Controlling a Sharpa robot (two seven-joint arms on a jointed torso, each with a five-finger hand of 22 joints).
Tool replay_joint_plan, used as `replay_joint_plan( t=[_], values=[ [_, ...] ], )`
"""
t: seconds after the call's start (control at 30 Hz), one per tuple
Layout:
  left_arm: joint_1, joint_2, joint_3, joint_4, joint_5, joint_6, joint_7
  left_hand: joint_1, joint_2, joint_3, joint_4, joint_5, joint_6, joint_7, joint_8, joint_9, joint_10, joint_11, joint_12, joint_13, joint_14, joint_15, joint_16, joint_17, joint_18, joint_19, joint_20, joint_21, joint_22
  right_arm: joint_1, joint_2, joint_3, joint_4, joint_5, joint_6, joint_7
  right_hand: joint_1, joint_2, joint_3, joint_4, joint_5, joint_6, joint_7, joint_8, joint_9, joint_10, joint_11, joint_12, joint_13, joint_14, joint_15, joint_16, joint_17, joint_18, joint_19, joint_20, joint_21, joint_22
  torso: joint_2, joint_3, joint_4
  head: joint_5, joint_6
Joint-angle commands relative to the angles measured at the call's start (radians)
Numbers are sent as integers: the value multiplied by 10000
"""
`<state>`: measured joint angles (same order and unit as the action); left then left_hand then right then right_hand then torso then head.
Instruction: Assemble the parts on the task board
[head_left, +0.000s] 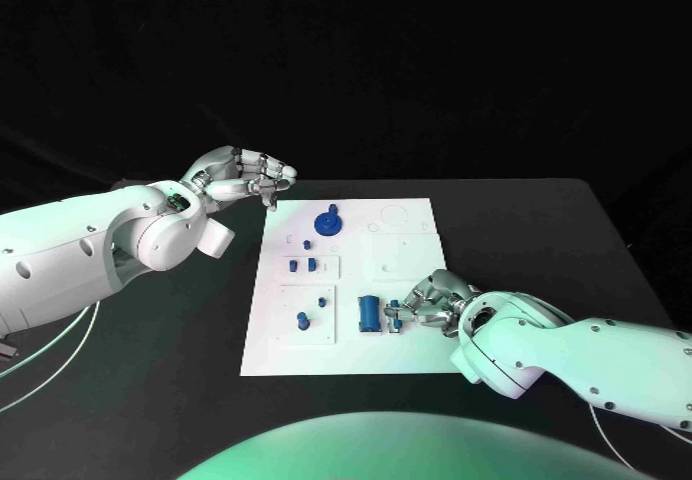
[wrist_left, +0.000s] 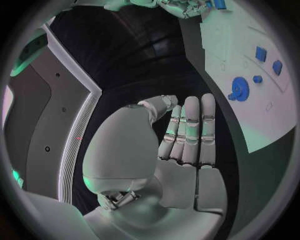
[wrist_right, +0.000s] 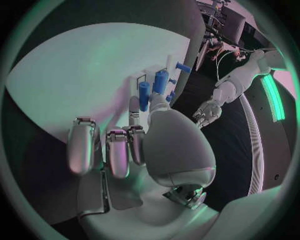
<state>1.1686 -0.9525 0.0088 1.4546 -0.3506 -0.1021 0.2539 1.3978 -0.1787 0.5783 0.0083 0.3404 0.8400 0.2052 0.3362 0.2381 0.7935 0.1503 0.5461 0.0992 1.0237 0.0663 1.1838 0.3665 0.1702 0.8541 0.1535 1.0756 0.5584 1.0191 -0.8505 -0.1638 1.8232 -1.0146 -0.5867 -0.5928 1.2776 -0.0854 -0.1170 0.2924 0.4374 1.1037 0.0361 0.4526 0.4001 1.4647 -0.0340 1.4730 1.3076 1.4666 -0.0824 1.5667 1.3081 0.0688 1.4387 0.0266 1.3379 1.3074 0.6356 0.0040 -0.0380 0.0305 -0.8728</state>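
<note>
one blue cylinder (head_left: 369, 313) just beside right hand (head_left: 437, 303) fingers (head_left: 408, 312).

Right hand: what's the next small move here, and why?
Probably open the right hand and let go of the small blue part: its fingers sit beside the blue cylinder on the task board, apparently holding that part. The left hand hovers off the board's far corner.
</note>
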Motion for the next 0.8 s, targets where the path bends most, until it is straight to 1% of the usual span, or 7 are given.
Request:
replay_joint_plan(
  t=[0.03, 0.3, 0.53, 0.67, 0.73, 0.8],
  values=[
    [8, 7, 7, 25, -16, 128, 27, -36, 41, 61, -17, 28, -45, -6, 35, -8, -57, -16, 46, -15, -56, -7, 58, -13, 154, -64, 31, 68, 16, -6, 0, -2, 1, -121, 214, 95, -106, 41, -44, 19, 11, 42, -48, 61, 20, 628, -46, -40, 1560, 1042, -90, 41, 2627, -91, -73, -28, -45, 1151, 1, -1, 0, 2, 2],
    [8, 3, 7, 24, -17, 132, 24, -36, 41, 61, -17, 28, -45, -6, 35, -8, -57, -16, 46, -15, -56, -7, 58, -13, 154, -64, 31, 68, 16, -6, -8, -2, -9, -206, 524, 39, -126, 31, -56, 15, 7, 26, -45, 56, 35, 620, -44, -59, 1543, 1042, -91, 41, 2627, -85, -87, -29, -70, 1138, -1, 0, -2, 2, 2],
    [8, 1, 7, 24, -20, 131, 23, -36, 41, 61, -17, 28, -45, -6, 35, -8, -57, -16, 46, -15, -56, -7, 58, -13, 154, -64, 31, 68, 16, -6, -7, -2, -7, -236, 678, 24, -209, -85, -135, 15, -2, 3, -37, 61, 104, 615, -37, -78, 1538, 1042, -87, 41, 2627, -82, -98, -29, -94, 1133, 2, 7, -3, 12, 2],
    [8, 0, 7, 22, -24, 131, 22, -36, 41, 61, -17, 28, -45, -6, 35, -8, -57, -16, 46, -15, -56, -7, 58, -13, 154, -64, 31, 68, 16, -5, -14, -2, -6, -284, 781, 16, -226, -89, -142, 17, 0, 2, -35, 63, 116, 612, -37, -87, 1531, 1042, -86, 41, 2627, -77, -108, -28, -112, 1123, 1, 2, -3, 13, 2],
    [8, -2, 7, 23, -25, 131, 22, -36, 41, 61, -17, 28, -45, -6, 35, -8, -57, -16, 46, -15, -56, -7, 58, -13, 154, -64, 31, 68, 16, -5, -17, -2, -7, -313, 807, 11, -285, -203, -204, 14, 3, -10, -31, 67, 171, 605, -32, -109, 1520, 1042, -82, 41, 2627, -74, -117, -25, -131, 1119, 5, 3, -3, 14, 2],
    [8, -2, 7, 23, -26, 130, 22, -36, 41, 61, -17, 28, -45, -6, 35, -8, -57, -16, 46, -15, -56, -7, 58, -13, 154, -64, 31, 68, 16, -5, -19, -2, -12, -346, 812, 5, -314, -258, -232, 17, 6, -12, -27, 69, 196, 606, -30, -110, 1523, 1042, -80, 41, 2627, -74, -117, -24, -134, 1121, 4, 4, -4, 13, 2]
  ],
)
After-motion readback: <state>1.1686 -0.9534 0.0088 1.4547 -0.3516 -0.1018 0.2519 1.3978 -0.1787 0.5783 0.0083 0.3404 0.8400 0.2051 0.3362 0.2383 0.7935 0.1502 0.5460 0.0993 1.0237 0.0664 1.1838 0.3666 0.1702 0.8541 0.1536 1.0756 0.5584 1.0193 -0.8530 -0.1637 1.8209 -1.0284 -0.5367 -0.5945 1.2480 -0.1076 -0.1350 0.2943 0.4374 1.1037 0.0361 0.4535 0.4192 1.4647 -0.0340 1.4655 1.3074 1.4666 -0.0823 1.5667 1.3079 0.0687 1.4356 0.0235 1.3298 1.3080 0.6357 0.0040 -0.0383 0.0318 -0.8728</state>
